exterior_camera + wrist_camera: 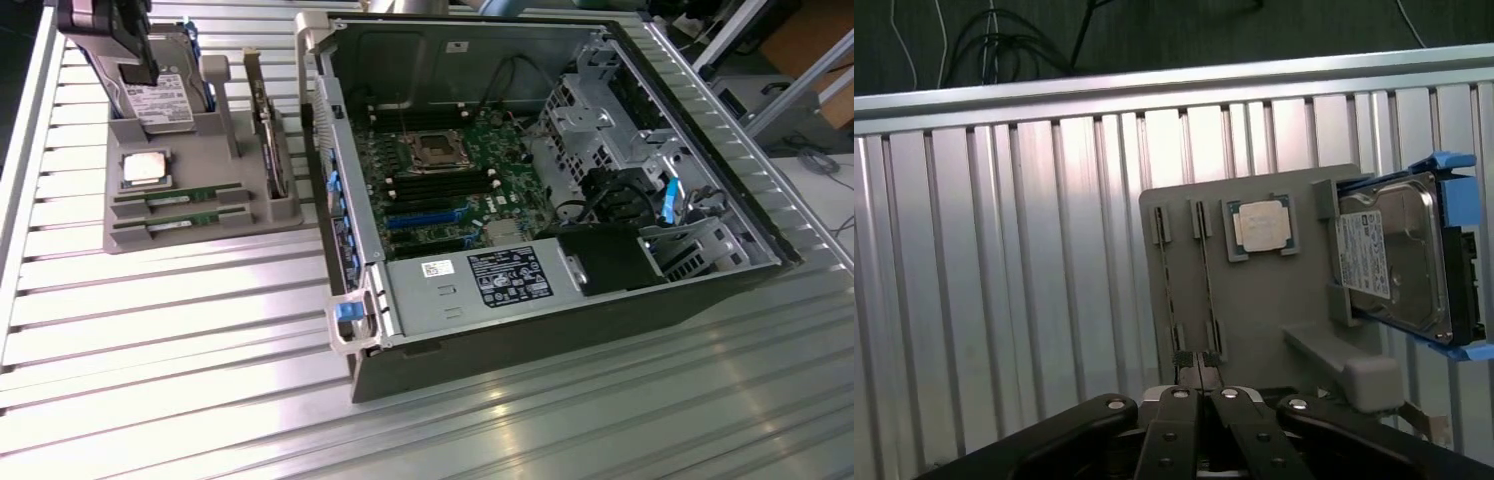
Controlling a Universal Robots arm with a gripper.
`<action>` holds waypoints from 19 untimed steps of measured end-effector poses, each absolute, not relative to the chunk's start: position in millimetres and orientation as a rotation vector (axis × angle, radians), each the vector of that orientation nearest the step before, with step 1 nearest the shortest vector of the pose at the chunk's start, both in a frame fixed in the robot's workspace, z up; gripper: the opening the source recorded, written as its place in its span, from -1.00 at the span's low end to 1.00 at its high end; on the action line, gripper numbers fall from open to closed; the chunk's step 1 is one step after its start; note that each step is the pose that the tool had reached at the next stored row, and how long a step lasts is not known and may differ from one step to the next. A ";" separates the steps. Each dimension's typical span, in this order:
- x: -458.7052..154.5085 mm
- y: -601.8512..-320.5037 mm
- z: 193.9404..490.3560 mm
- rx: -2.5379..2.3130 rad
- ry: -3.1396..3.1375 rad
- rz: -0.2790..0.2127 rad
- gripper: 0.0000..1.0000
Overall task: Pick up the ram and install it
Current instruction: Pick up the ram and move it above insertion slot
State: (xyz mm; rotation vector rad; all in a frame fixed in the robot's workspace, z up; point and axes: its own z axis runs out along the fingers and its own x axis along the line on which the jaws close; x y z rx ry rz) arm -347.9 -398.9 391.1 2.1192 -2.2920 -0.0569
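Two green ram sticks (180,194) (178,219) stand on edge in slots of a grey holder (200,236) at the exterior view's left. In the wrist view they appear as thin lines, the ram sticks (1166,285) (1205,285) side by side on the holder (1264,300). My gripper (134,72) hangs above the ram sticks' end of the holder. The gripper (1199,378) is shut with nothing between its fingers, and its tips hover above the near ends of the two sticks. The motherboard's black memory slots (430,186) lie in the open computer case (534,330).
A square silver processor (144,168) (1262,225) lies on the holder beside a hard drive (163,100) (1394,262) in a blue bracket. The case's walls, power supply (470,285) and drive cage (601,120) surround the motherboard. Everything rests on a ribbed aluminium table (174,370).
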 end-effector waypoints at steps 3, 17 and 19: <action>-347.8 -398.9 391.1 2.129 -2.283 -0.057 -0.79; -347.9 -400.4 390.6 2.150 -2.306 -0.012 -0.77; -347.9 -401.4 390.6 2.150 -2.306 -0.012 -0.54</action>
